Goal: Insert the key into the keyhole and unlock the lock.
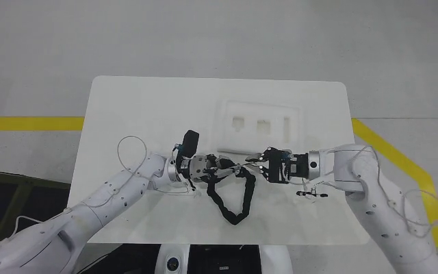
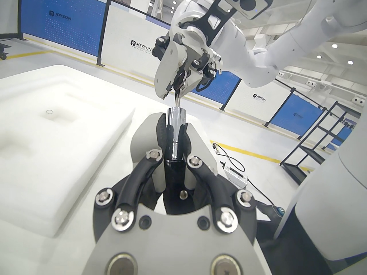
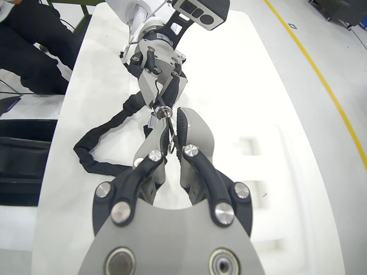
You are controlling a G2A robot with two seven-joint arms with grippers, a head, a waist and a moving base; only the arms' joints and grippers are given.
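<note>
The lock is a black sleeved chain (image 1: 233, 205) with a chrome cylinder head (image 2: 175, 133). My left gripper (image 2: 175, 121) is shut on that head, and the chain hangs in a loop (image 3: 97, 141) down onto the table. Facing it, my right gripper (image 3: 170, 121) is shut on the key (image 3: 171, 128), whose ring dangles between the fingers. The key blade (image 2: 177, 102) meets the end of the cylinder (image 3: 162, 112); how deep it sits is hidden. Both grippers (image 1: 217, 166) (image 1: 256, 164) meet tip to tip above the table's middle.
A white foam tray (image 1: 263, 123) with rectangular recesses lies on the white table (image 1: 137, 109) behind the grippers. A small device with a black cable (image 1: 311, 194) rests on the floor beyond the table. The table's front edge is close below the chain loop.
</note>
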